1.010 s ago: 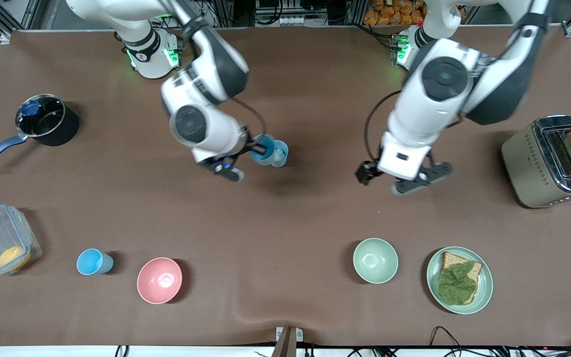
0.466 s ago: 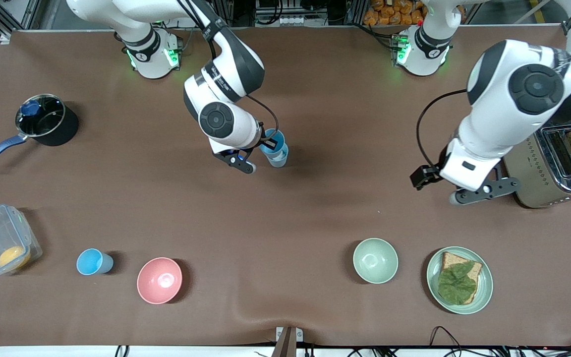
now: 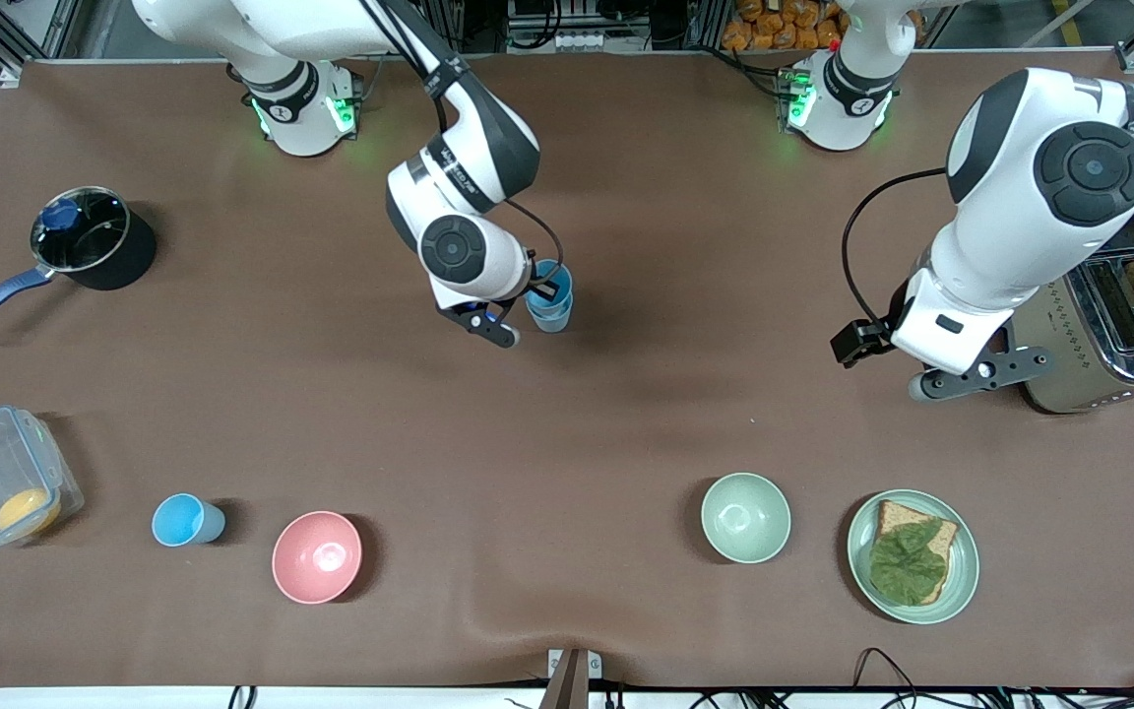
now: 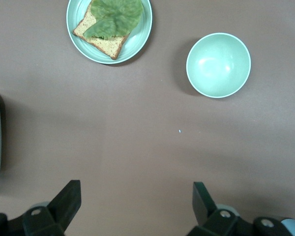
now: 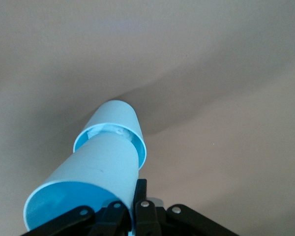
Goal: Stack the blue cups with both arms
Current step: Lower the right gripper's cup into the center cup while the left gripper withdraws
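Front view: three blue cups [image 3: 549,300] (two nested), right claw [image 3: 528,313] grasping upper; left claw [image 4: 136,206] released.

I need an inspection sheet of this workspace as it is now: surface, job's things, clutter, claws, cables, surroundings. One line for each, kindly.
Surface: brown table cover, a small ripple at the edge nearest the front camera.
Job's things: bright blue plastic cup nested partly into paler blue cup mid-table; a third blue cup stands beside the pink bowl.
Clutter: black saucepan, clear lidded box, pale green bowl, green plate with bread and a leaf, metal toaster with a slice in it.
Claws: right claw shut on the bright cup's rim; left claw open, empty, over bare table by the toaster.
Cables: black cable loops on both wrists.
Surroundings: metal frame, wires past the table edge.
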